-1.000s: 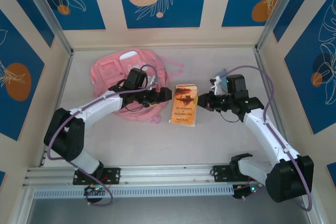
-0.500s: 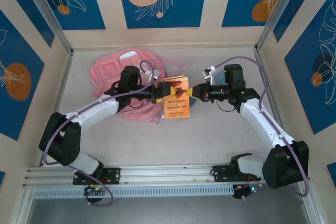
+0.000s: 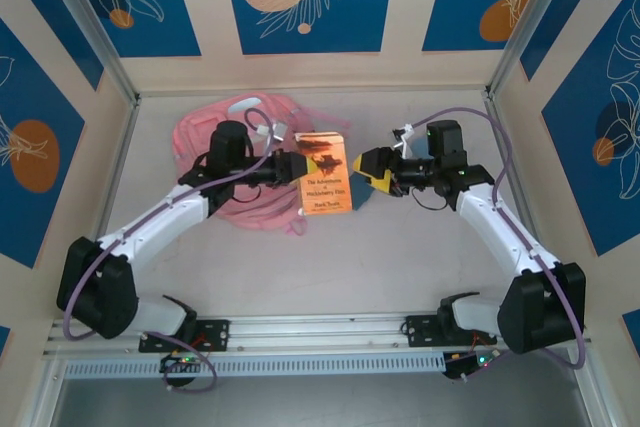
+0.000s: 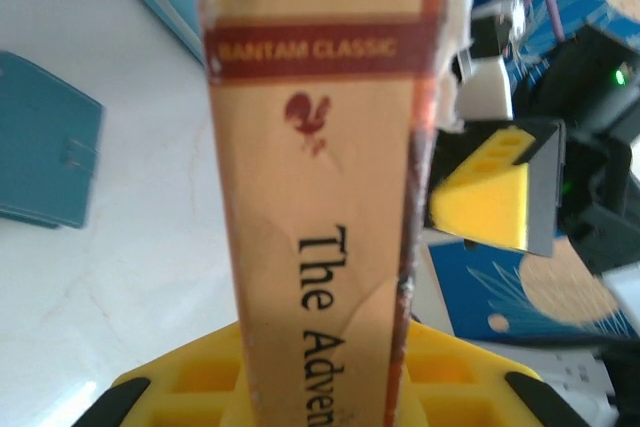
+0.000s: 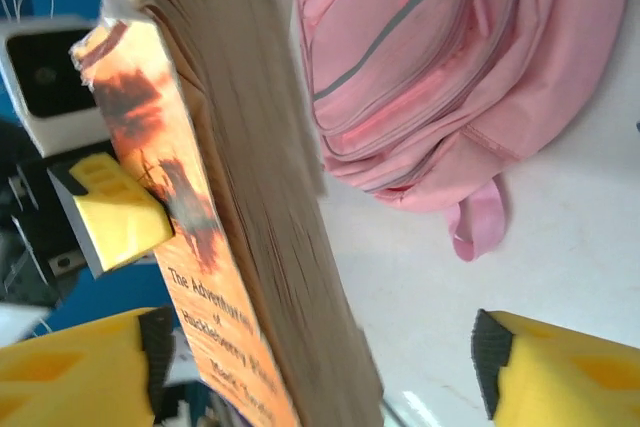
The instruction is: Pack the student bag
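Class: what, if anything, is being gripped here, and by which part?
The left gripper holds the orange paperback book at its spine edge, with its pads on the covers. The right gripper is open, facing the page edge.

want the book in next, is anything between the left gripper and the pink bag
Nothing visible. The left gripper, shut on the book, hangs at the edge of the student bag; only its own arm crosses over the bag.
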